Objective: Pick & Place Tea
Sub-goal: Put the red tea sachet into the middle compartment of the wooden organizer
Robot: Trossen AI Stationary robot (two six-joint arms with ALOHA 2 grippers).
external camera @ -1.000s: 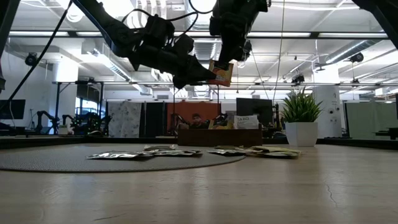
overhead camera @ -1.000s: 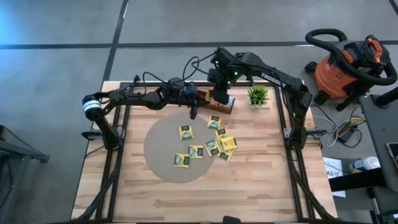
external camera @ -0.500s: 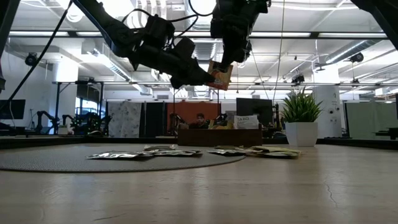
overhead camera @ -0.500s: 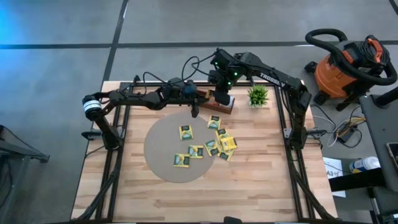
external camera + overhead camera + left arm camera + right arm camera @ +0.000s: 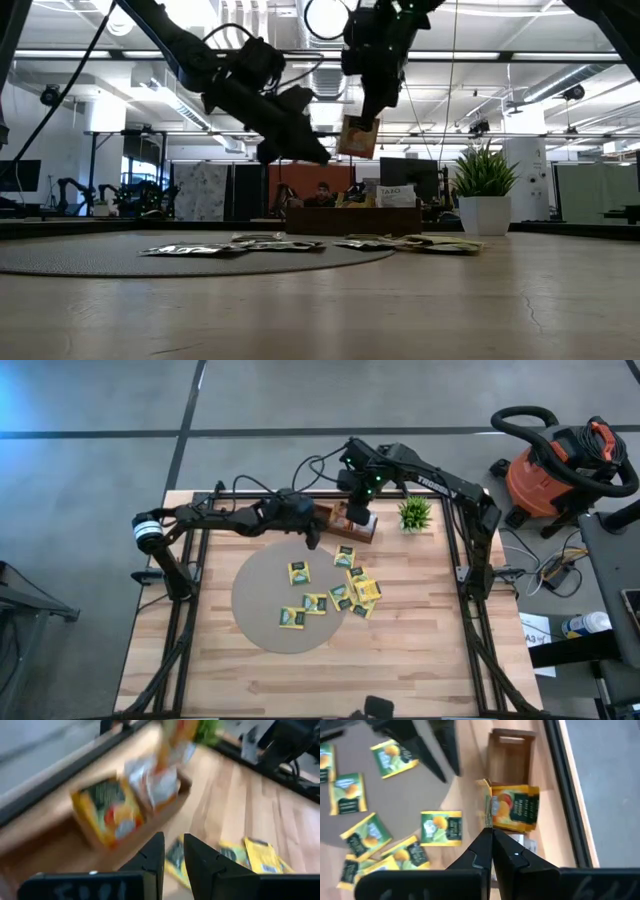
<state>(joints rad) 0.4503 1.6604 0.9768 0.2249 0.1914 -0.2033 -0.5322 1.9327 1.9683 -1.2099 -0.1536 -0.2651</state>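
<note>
Sachet: hanging edge-down above wooden tray, at 12 o'clock of the mat, ready for dropping in.
Right gripper: pinching its top corner.
Left gripper: hovering beside, fingers slightly spread, holding nothing.

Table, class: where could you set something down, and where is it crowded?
Free: the wooden table along its near edge, and the round mat on its left half. Crowded: the sachets at the mat's right edge, and the tray beside the plant, under both grippers.

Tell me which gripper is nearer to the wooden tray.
Right. The right gripper hangs just above the tray, holding an orange sachet. The left gripper is beside the tray.
</note>
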